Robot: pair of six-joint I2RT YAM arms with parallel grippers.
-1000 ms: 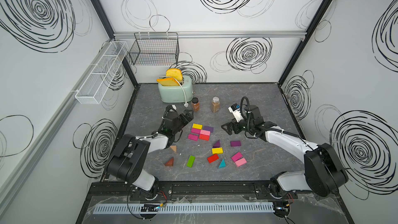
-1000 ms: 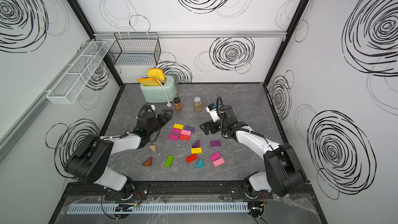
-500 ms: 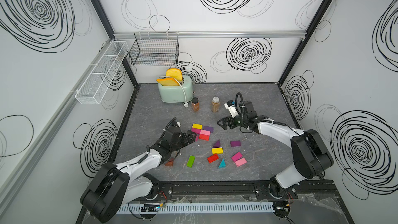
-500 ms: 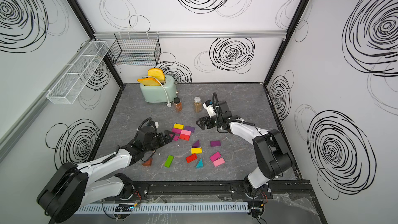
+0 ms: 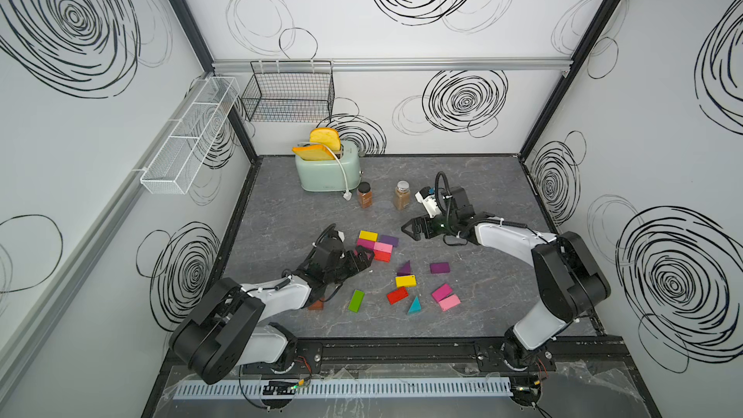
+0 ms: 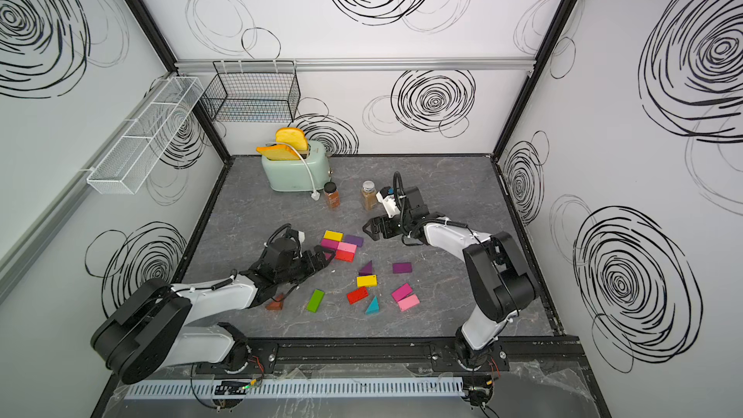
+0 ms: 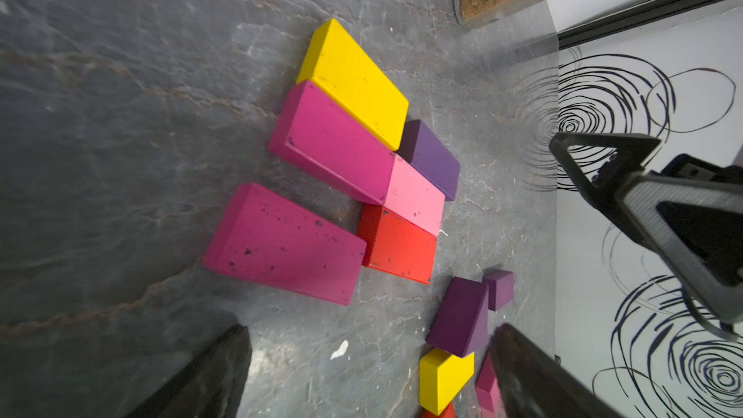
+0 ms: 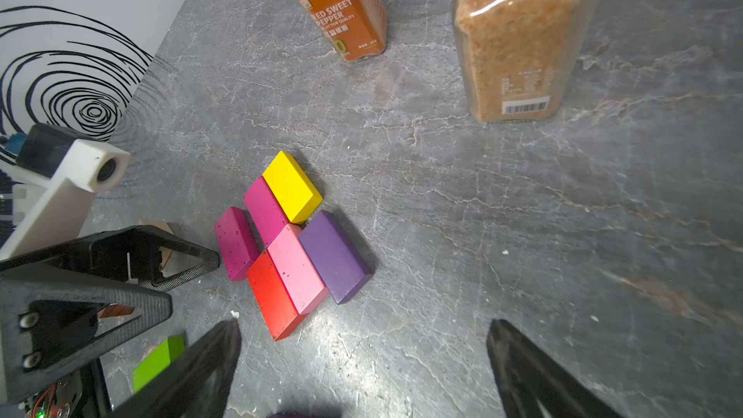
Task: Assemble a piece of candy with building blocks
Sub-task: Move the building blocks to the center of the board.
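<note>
— Left gripper has swung in low beside the blocks, jaws spread, holding nothing.
— And the right gripper?
— Wide open too, near the purple brick. Six bricks huddle together there. The loose ones lie scattered toward the front rail.

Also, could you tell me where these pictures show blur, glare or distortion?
Left wrist view: left gripper blurred, magenta brick sharp. Right wrist view: highlight on the tan spice jar, table soft at the edge. Both top views: evenly lit, sharp throughout.
</note>
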